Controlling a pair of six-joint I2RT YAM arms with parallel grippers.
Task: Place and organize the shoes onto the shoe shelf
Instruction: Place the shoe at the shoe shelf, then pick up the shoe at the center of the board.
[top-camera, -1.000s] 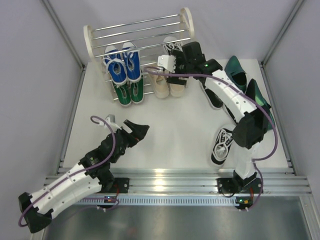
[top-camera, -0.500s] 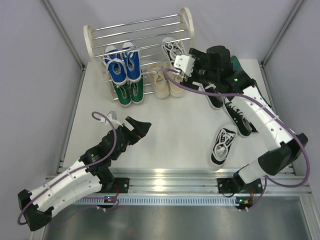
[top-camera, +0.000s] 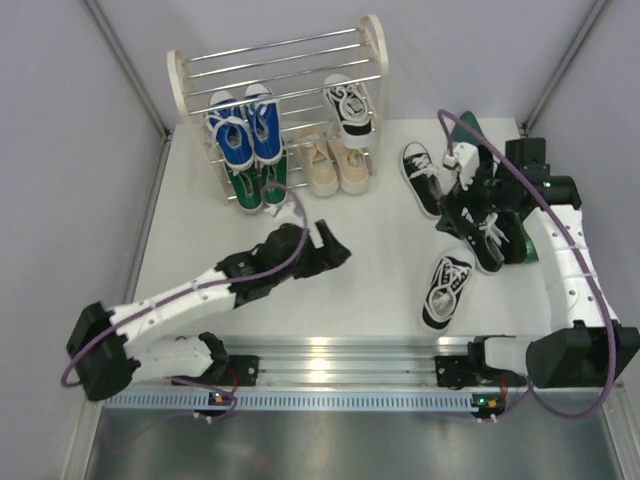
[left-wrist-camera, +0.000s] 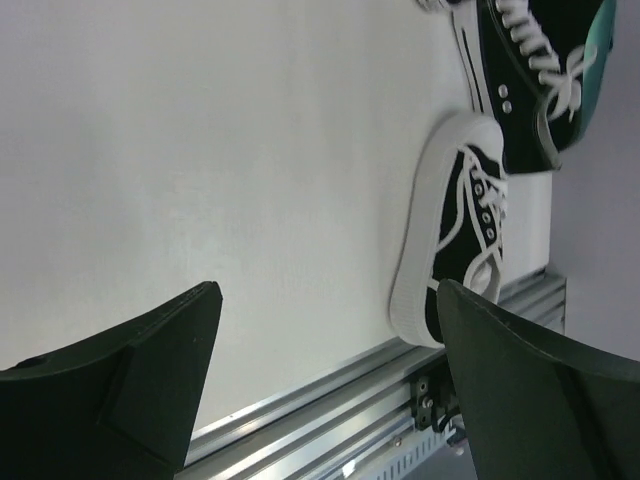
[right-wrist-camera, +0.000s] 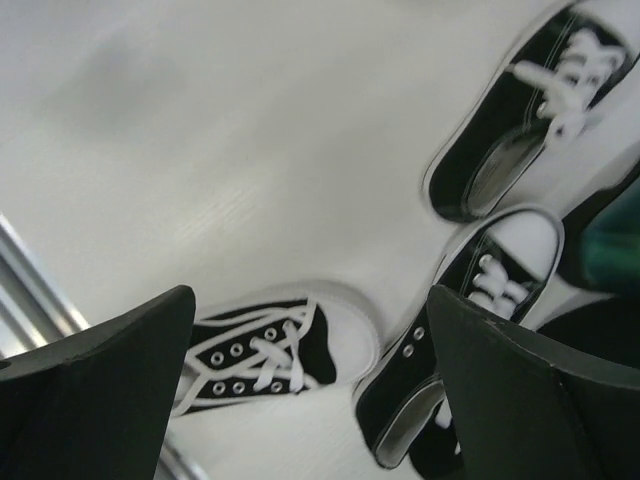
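Sitting on the shoe shelf (top-camera: 177, 80): we see the blue pair (top-camera: 246, 132), green pair (top-camera: 256, 186), beige pair (top-camera: 336, 165) and one black-and-white sneaker (top-camera: 351, 106).
Table (top-camera: 350, 300), right side: three loose sneakers (top-camera: 445, 290), black-and-white.
Right gripper (right-wrist-camera: 310, 300): fingers spread wide over them, nothing held.
Left gripper (left-wrist-camera: 330, 300): fingers spread too, hovering mid-table, empty.

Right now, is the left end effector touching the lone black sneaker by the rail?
Apart. Top view shows bare table between the left end effector and that sneaker.
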